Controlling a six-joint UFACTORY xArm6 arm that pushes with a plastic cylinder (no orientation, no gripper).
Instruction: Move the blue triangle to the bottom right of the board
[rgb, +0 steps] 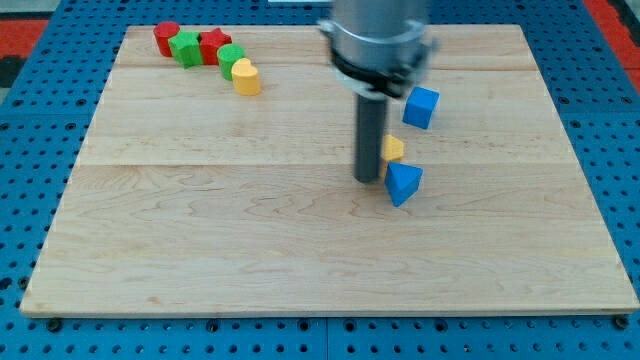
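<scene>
Sitting beside my tip (368, 180), blue triangle (403, 184) looks solid, glossy

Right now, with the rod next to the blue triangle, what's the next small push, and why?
Probably a short push toward the view's right and bottom. My tip sits just on the view's left of the blue triangle, close to or touching it, and the wooden board has bare surface toward its bottom right. The small yellow block lies just above the triangle, out of that path.

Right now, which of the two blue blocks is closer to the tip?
The blue triangle, just to the view's right of my tip. The blue cube sits farther toward the view's top, beyond the yellow block.
</scene>
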